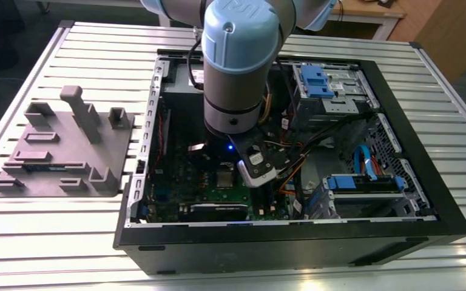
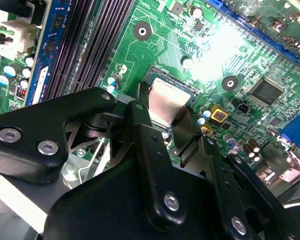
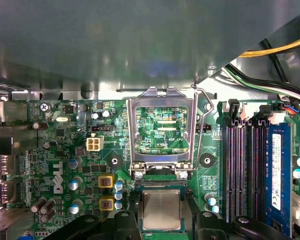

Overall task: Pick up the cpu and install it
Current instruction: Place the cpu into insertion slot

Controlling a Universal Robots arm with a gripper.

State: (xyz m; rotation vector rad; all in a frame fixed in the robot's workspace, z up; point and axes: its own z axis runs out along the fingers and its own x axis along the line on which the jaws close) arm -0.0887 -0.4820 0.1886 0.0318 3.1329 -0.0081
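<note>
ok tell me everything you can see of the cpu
The cpu is a small flat square chip with a dull silver-grey metal top. It lies level in the socket on the green motherboard, just below the hinged metal retention frame, which stands flipped open. In both wrist views the gripper's black fingers flank it on two opposite sides; whether they press its edges cannot be told. In the exterior view it sits inside the open computer case.

Counts inside the open case

One cpu (image 3: 161,210) in its socket, one board (image 3: 65,150), one open socket frame (image 3: 162,132), two yellow squares (image 3: 105,181), one white plug socket (image 3: 94,144), one grey jig (image 1: 63,151) outside.
</note>
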